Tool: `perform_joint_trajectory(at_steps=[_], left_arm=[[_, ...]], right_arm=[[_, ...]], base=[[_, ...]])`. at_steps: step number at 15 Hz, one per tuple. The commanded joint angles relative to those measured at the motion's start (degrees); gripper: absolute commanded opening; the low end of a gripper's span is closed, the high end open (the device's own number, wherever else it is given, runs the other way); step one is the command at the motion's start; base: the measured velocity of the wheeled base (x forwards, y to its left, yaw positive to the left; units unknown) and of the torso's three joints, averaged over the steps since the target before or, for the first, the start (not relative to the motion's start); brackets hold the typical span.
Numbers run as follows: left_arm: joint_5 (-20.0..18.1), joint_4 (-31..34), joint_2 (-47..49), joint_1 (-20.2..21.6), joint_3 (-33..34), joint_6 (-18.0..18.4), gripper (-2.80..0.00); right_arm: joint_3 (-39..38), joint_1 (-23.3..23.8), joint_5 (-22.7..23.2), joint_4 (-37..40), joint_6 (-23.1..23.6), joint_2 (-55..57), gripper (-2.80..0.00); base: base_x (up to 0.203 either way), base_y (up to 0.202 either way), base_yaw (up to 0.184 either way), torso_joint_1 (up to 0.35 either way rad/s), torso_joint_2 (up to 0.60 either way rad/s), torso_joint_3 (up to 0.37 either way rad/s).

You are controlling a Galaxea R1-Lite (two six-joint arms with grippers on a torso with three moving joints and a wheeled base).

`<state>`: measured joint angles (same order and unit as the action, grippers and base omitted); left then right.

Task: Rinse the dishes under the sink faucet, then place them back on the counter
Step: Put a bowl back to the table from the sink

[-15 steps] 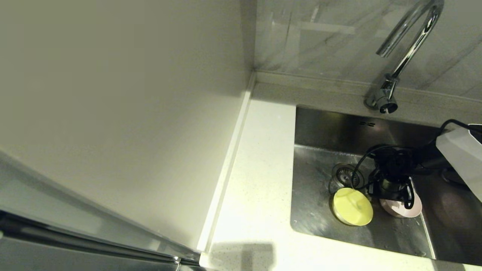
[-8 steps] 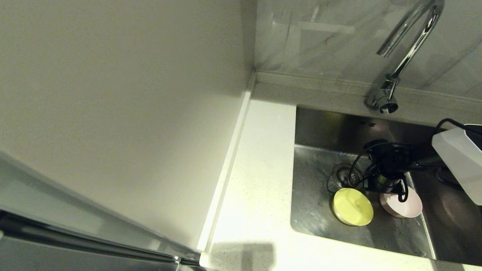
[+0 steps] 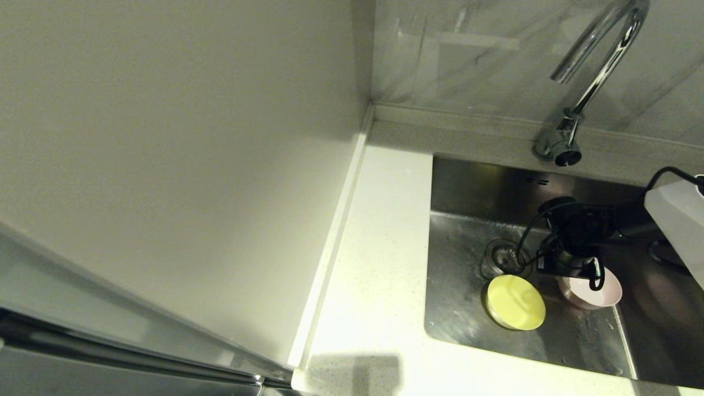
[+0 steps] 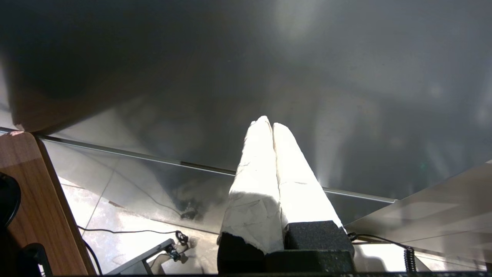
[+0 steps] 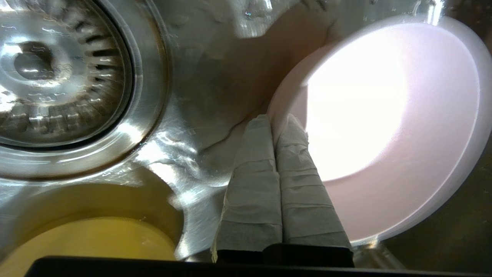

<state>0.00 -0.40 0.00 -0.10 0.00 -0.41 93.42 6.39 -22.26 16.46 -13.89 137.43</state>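
Inside the steel sink (image 3: 456, 264), my right gripper (image 3: 576, 267) (image 5: 278, 121) is shut on the left rim of the pale pink bowl (image 3: 604, 294) (image 5: 384, 115), which sits tilted beside the drain (image 3: 505, 256) (image 5: 50, 73). The yellow bowl (image 3: 515, 302) (image 5: 88, 242) rests on the sink floor just in front of the drain, apart from the gripper. The pale blue bowl is out of view. The chrome faucet (image 3: 597, 60) arches above the sink's back edge. My left gripper (image 4: 268, 124) is shut on nothing and parked low, away from the sink.
The white speckled counter (image 3: 379, 264) runs along the sink's left side and front, bounded by a raised strip and a pale wall. Grey marbled tiles stand behind the faucet. My right arm's white housing (image 3: 679, 231) hangs over the sink's right part.
The right gripper shifted slightly back and to the right, and the pink bowl moved right with it, its rim now tipped up. The yellow bowl has stayed put.
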Motion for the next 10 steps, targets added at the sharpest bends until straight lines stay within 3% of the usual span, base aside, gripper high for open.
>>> perform_joint_trajectory(at_steps=[1, 6, 10], left_arm=[[0.0, 0.0, 0.0, 0.0, 0.2, 0.0, -2.80], [0.0, 0.0, 0.0, 0.0, 0.2, 0.0, -2.80], [0.0, 0.0, -0.1, 0.0, 0.2, 0.0, -2.80]], right_arm=[[-0.1, 0.2, -0.2, 0.2, -0.1, -1.6, -2.80], [-6.7, -0.1, 0.6, 0.0, 0.2, -9.5, -2.80], [-18.3, -1.8, 8.2, -0.1, 1.7, -27.3, -2.80]], base=[[0.000, 0.000, 0.000, 0.000, 0.00, 0.000], [0.000, 0.000, 0.000, 0.000, 0.00, 0.000], [0.000, 0.000, 0.000, 0.000, 0.00, 0.000]])
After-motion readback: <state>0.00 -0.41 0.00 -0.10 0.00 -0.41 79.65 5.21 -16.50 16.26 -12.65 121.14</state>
